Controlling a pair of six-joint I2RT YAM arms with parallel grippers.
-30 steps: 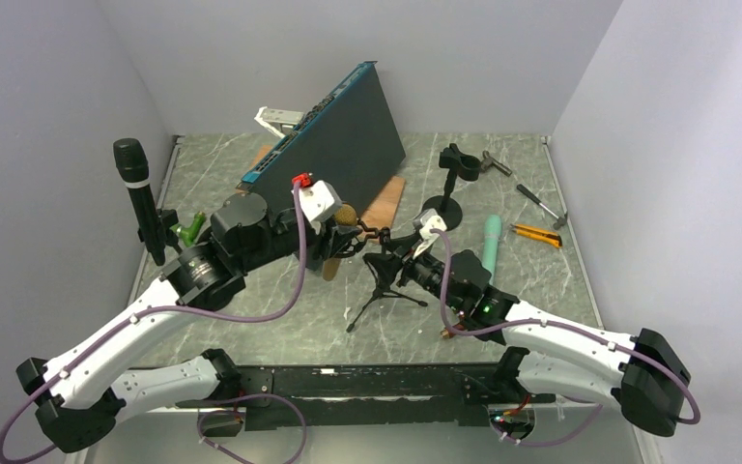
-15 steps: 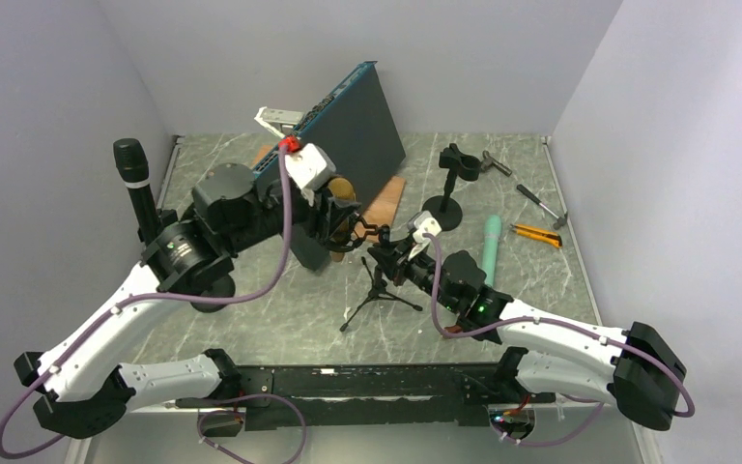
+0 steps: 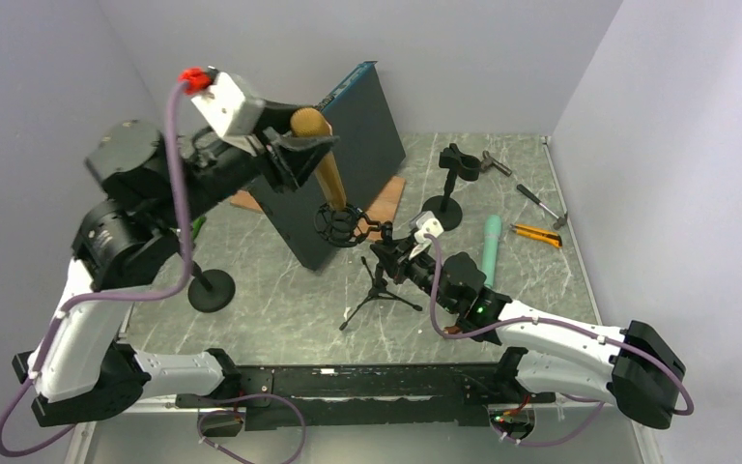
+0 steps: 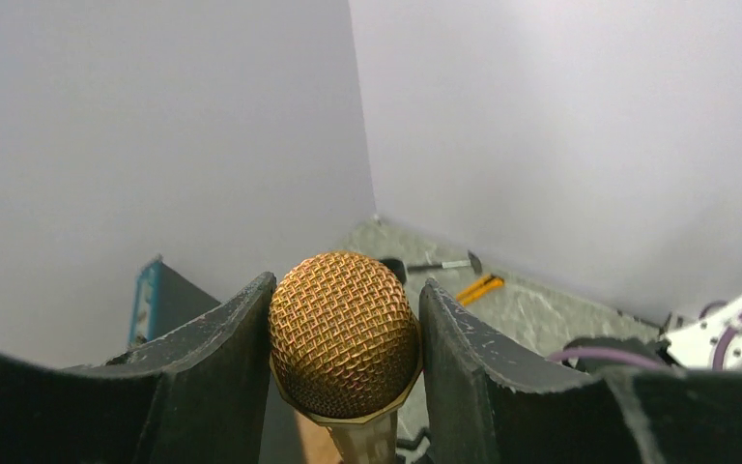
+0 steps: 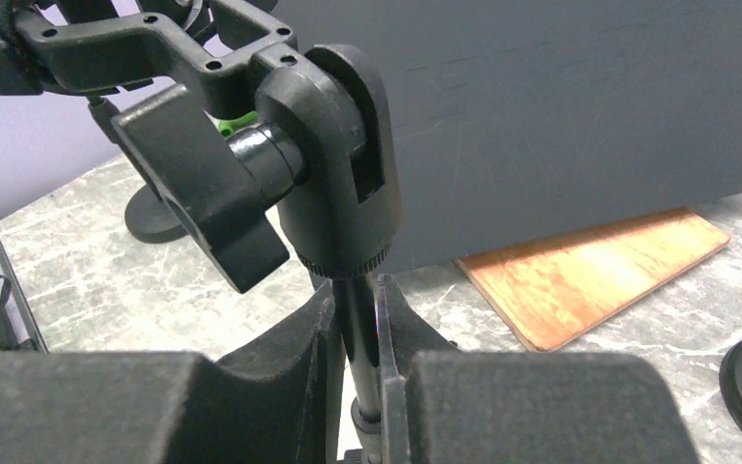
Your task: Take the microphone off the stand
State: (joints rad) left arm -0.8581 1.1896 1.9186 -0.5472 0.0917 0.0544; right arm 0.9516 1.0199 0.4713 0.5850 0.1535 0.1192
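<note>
The black shock-mount ring (image 3: 336, 221) on the black tripod stand (image 3: 379, 287) is clear of the tail of the gold mesh-headed microphone (image 4: 343, 333), which leans upward. Our left gripper (image 4: 345, 300) clamps its mesh head; our right gripper (image 5: 357, 333) pinches the stand's post.

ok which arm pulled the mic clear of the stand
Left. The left claw is shut on the gold microphone, whose lower end is clear of the shock mount. The right claw is clamped on the stand pole, bracing it.
</note>
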